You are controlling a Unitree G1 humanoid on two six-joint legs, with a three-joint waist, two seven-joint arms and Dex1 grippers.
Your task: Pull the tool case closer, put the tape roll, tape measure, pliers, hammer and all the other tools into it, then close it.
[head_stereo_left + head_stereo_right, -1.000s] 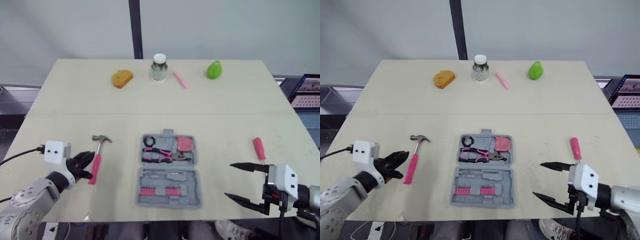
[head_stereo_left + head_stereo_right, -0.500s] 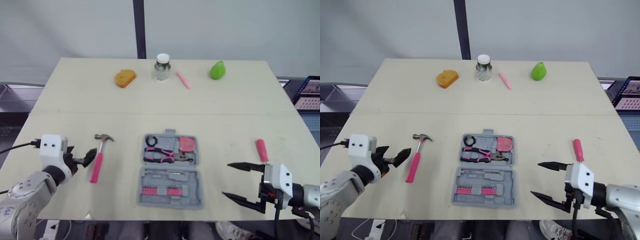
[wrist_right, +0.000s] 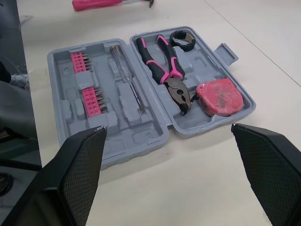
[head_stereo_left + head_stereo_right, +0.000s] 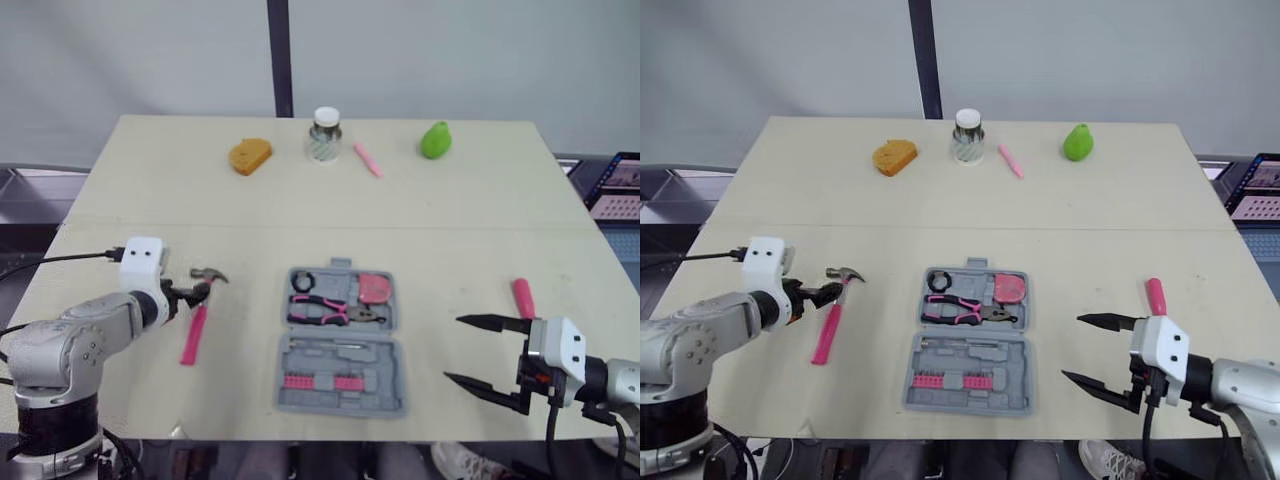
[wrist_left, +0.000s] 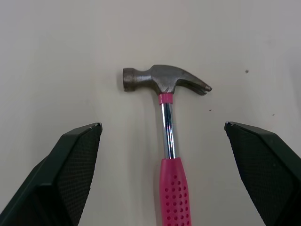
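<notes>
Both pincers gape open, the right pincer idle at 4 o'clock of the tool case, the left pincer straddling the hammer at 9 o'clock, where gripping near the head might let the handle swing.

I am looking down on a pale table where the open grey tool case is lying near my edge, with the pink-handled hammer lying to its left and a pink-handled tool lying well off to its right. Along the far edge an orange object, a white-lidded jar, a pink stick and a green fruit are sitting in a row.
</notes>
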